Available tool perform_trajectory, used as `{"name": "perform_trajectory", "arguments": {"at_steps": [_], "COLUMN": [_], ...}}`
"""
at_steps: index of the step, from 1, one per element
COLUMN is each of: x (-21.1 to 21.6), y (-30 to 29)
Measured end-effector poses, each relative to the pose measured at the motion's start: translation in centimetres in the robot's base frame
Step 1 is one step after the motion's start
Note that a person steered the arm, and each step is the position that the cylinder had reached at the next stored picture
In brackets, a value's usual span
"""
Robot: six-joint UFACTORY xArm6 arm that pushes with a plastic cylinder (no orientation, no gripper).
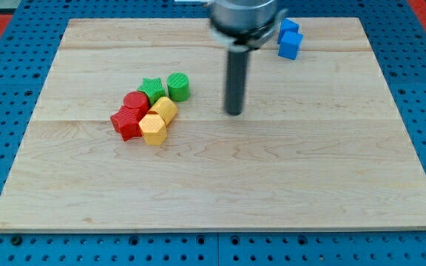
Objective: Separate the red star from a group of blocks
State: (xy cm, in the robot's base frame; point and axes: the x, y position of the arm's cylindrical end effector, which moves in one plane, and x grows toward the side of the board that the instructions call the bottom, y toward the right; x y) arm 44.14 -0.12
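The red star (127,123) lies at the left end of a tight group of blocks left of the board's middle. Touching it are a red round block (135,101), a yellow hexagon (153,129) and a second yellow block (164,109). A green star (151,89) and a green round block (178,86) sit at the top of the group. My tip (234,112) is moving low over the board to the right of the group, well apart from the green round block and the yellow blocks.
Two blue blocks (289,38) lie together near the board's top edge, right of the rod. The wooden board (346,170) sits on a blue perforated table.
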Motion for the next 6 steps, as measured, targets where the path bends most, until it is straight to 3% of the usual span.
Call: {"name": "perform_trajectory", "arguments": {"at_steps": [1, 2, 5, 6], "x": [4.8, 5.5, -7.4, -6.8], "y": [-9.2, -13.9, -14.8, -15.3]}}
